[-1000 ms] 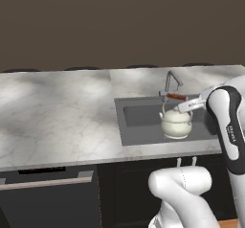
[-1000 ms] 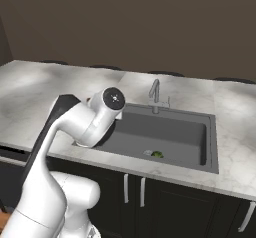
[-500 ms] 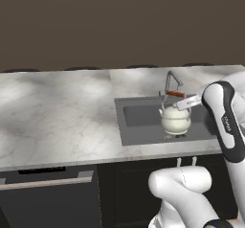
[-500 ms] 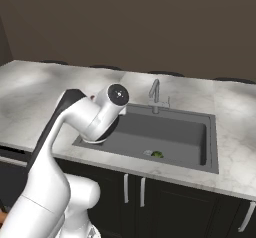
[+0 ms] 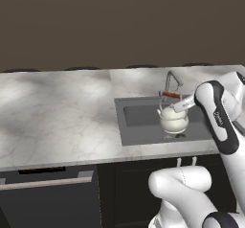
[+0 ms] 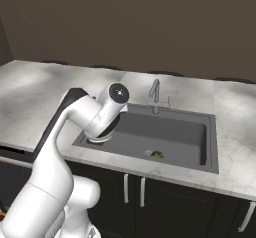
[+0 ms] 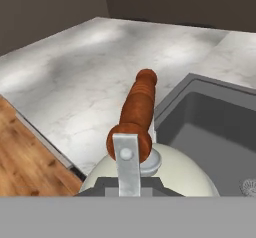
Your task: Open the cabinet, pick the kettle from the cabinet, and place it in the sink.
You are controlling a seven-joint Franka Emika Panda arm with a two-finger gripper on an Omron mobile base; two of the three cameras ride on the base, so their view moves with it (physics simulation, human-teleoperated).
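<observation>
Left base view: 1 cream kettle [image 5: 173, 118] hangs above the dark grey sink [image 5: 143, 125], toward its right part, just in front of the silver faucet [image 5: 171, 82]. Claw [image 5: 172, 97] clamped shut on the metal side strap below the kettle's reddish-brown wooden handle bar [image 7: 136, 113], white arm reaching in from the right. White marble tabletop [image 5: 57, 117] surrounds the basin, widest on the left. Right base view: the arm's elbow covers the sink's left end; a small green item [image 6: 157, 154] lies on the basin floor near the front wall.
</observation>
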